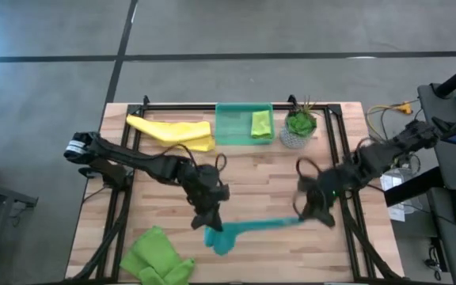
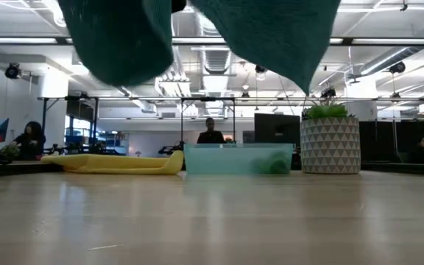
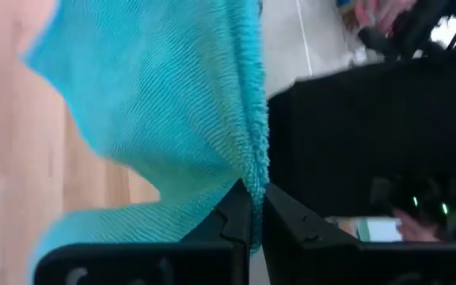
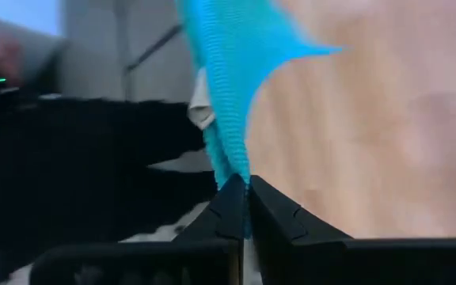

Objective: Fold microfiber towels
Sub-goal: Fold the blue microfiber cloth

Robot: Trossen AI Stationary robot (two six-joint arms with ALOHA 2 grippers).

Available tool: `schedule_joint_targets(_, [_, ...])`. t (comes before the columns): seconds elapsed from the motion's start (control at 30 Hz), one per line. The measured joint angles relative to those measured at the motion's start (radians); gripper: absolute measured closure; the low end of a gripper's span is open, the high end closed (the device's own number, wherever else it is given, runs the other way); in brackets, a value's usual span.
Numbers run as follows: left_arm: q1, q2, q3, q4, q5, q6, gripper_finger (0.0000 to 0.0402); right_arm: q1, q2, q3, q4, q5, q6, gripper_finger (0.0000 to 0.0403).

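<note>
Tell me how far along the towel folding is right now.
Done: one lime green towel lies folded in the green tray. In hand: the teal-blue towel hangs stretched above the table between the left gripper and right gripper, both pinching it. Left: the yellow towel and the other lime green towel lie unfolded.

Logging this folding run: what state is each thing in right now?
teal towel: lifted off the table, stretched between both grippers
left gripper: shut on one end
right gripper: shut on the other end
yellow towel: lying loose
green tray: holds a folded green towel
green towel at corner: crumpled
</note>
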Motion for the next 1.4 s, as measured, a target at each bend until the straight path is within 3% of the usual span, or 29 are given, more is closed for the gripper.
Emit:
schedule_joint_targets(0.13, [-0.006, 0.08, -0.003, -0.001, 0.101, 0.078, 0.04, 0.02, 0.029, -0.121, 0.247, -0.024, 0.051, 0.0394])
schedule_joint_targets(0.33, [0.022, 0.257, -0.011, 0.008, 0.339, 0.282, 0.04, -0.056, 0.081, -0.289, 0.501, -0.116, 0.111, 0.0394])
schedule_joint_targets(0.47, [0.028, 0.351, -0.009, 0.1, 0.545, 0.372, 0.04, -0.087, 0.111, -0.372, 0.668, -0.13, 0.16, 0.0394])
schedule_joint_targets(0.53, [0.037, 0.373, -0.015, 0.096, 0.591, 0.429, 0.04, -0.111, 0.133, -0.398, 0.714, -0.128, 0.184, 0.0394])
schedule_joint_targets(0.63, [0.061, 0.409, -0.022, 0.107, 0.582, 0.521, 0.04, -0.139, 0.163, -0.419, 0.713, -0.124, 0.197, 0.0394])
schedule_joint_targets(0.77, [0.098, 0.434, -0.041, 0.112, 0.457, 0.55, 0.0388, -0.168, 0.215, -0.432, 0.715, -0.125, 0.198, 0.0394])
schedule_joint_targets(0.87, [0.136, 0.434, -0.071, 0.139, 0.394, 0.599, 0.0349, -0.183, 0.251, -0.439, 0.725, -0.121, 0.197, 0.0394])
schedule_joint_targets(1.03, [0.238, 0.427, -0.086, 0.124, 0.289, 0.615, 0.0249, -0.212, 0.307, -0.446, 0.75, -0.11, 0.179, 0.0394])
schedule_joint_targets(1.2, [0.346, 0.409, -0.094, 0.058, 0.287, 0.544, 0.0165, -0.262, 0.331, -0.449, 0.749, -0.076, 0.136, 0.0394])
schedule_joint_targets(1.4, [0.39, 0.335, -0.144, -0.065, 0.391, 0.471, 0.015, -0.323, 0.323, -0.455, 0.741, -0.074, 0.086, 0.0394])
